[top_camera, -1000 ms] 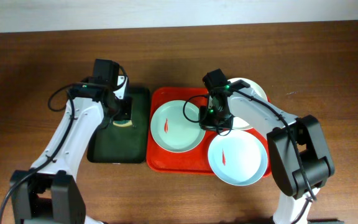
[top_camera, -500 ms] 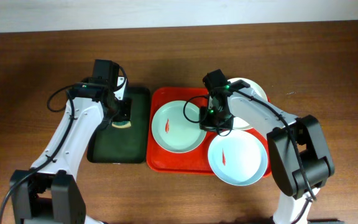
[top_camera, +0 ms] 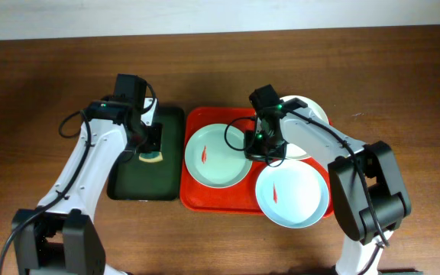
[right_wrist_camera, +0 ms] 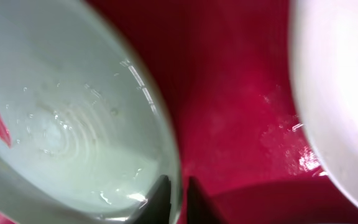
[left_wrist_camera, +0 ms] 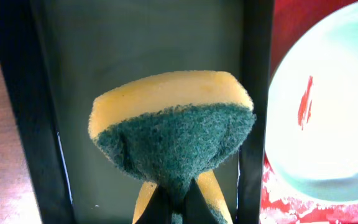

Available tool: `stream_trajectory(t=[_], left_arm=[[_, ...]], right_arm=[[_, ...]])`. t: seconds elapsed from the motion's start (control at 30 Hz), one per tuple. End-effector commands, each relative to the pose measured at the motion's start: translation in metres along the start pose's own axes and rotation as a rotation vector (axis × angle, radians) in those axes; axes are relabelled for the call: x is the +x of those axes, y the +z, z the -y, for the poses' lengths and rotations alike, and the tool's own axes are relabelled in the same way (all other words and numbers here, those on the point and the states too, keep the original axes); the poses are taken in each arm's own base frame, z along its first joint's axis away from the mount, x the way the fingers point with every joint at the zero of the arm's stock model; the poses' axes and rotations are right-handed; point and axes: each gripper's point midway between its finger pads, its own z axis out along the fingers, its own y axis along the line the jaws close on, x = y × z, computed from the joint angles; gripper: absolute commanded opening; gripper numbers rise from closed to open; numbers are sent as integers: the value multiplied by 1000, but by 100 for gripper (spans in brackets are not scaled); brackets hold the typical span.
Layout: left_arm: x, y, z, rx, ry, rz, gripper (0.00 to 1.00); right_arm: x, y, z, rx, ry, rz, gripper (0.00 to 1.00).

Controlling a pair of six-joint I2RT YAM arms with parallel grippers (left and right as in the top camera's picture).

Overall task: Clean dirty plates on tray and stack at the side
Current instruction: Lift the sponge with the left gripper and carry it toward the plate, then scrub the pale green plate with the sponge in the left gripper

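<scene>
On the red tray (top_camera: 194, 197) lie a pale mint green plate (top_camera: 218, 156) on the left, a pale blue plate (top_camera: 292, 195) at the front right, and a white plate (top_camera: 308, 114) at the back right, partly under my right arm. The mint and blue plates each show a red smear. My right gripper (top_camera: 260, 151) is shut on the mint plate's right rim (right_wrist_camera: 176, 168), one finger inside it and one outside. My left gripper (left_wrist_camera: 178, 208) is shut on a yellow sponge with a green scouring face (left_wrist_camera: 173, 124), held over the dark green tray (left_wrist_camera: 135, 43).
The dark green tray (top_camera: 132, 179) lies just left of the red tray, their rims almost touching. Brown table wood surrounds both trays, with broad room on the far left and far right. The blue plate overhangs the red tray's front right corner.
</scene>
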Motion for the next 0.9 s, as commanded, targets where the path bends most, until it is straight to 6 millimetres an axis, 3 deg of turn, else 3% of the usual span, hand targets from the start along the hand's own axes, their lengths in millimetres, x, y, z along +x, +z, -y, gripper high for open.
stream_trajectory(t=[0.0,0.03,0.13,0.23,0.37,0.5,0.63,0.87], left_arm=[[-21,-24,0,-5,-15,53,0],[-22,-26,3,13,-14,55,0],[-21,-26,36,181,5,49,0],[-17,-23,53,201,5,30,0],[-5,-12,90,225,45,-23,0],[6,12,118,221,82,-90,0],[13,36,119,204,86,-148,0],[2,71,117,166,72,-141,0]], right_arm=[[-4,3,-3,-6,-12,15,22],[-4,3,-3,-6,-11,14,4],[-1,4,-1,0,-7,2,4],[1,5,0,2,-6,-3,4],[1,5,0,3,-6,-2,4],[1,5,0,3,-6,-2,4],[1,5,0,3,-7,-2,4],[1,5,0,3,-7,-2,4]])
